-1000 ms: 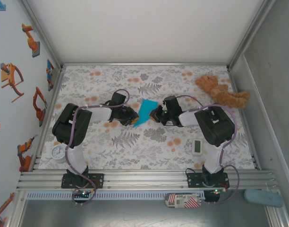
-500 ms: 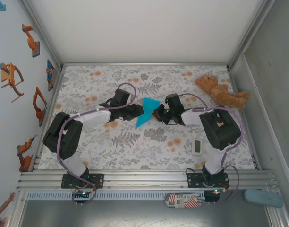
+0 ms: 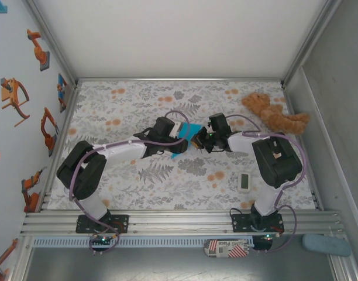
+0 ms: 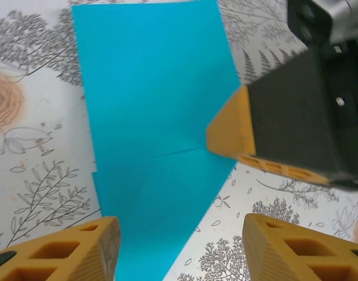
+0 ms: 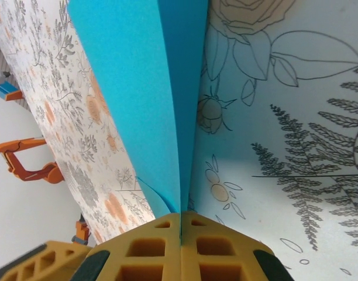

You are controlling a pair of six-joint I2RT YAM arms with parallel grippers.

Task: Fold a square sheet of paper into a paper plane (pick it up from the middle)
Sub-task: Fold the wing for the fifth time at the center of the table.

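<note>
The square sheet of paper [image 3: 189, 130] is bright cyan, partly folded with a crease, and sits mid-table on the floral cloth. In the left wrist view the paper [image 4: 155, 117] spreads out below my left gripper [image 4: 179, 240]. Its orange fingers [image 4: 79, 249] stand wide apart, open, with nothing between them. My left gripper [image 3: 178, 137] hovers over the sheet's left part. My right gripper [image 3: 198, 139] is shut on the sheet's right edge. Its fingertip [image 4: 231, 132] pinches near the crease. In the right wrist view the paper [image 5: 144, 88] runs edge-on out of my closed right gripper [image 5: 180, 221].
A brown teddy bear [image 3: 275, 114] lies at the back right. A small white timer [image 3: 244, 181] sits at the front right, near the right arm's base. A round white dial [image 3: 72, 188] rests at the front left. Walls close in on both sides.
My left arm has reached to the right over the paper and its jaws have opened. The right gripper stays shut on the paper and has shifted it slightly right and farther back.
</note>
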